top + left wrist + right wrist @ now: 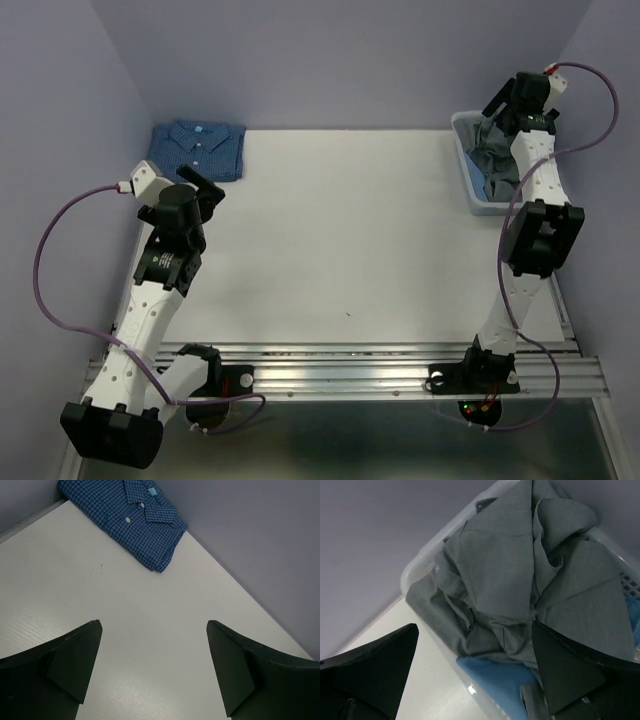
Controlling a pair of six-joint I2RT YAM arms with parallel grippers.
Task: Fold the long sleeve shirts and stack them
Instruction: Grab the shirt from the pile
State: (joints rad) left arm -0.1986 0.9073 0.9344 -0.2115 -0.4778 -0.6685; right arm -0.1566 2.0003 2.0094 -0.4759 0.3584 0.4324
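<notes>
The left gripper (154, 630) hung wide open and empty above the tabletop (75, 595), with the folded dark blue shirt (135, 515) at 11 o'clock. The right gripper (475, 627), equally spread and empty, hovered over the grey shirt (510, 570), crumpled in the basket (417, 562) at 2 o'clock.

I'm looking into a robotics lab cell: a bare white desk (340, 230) boxed in by plain lilac walls (350, 60), the left arm (150, 305) and right arm (515, 300) bolted to an aluminium rail (350, 362), purple cables (38, 262) looping off their wrists.
</notes>
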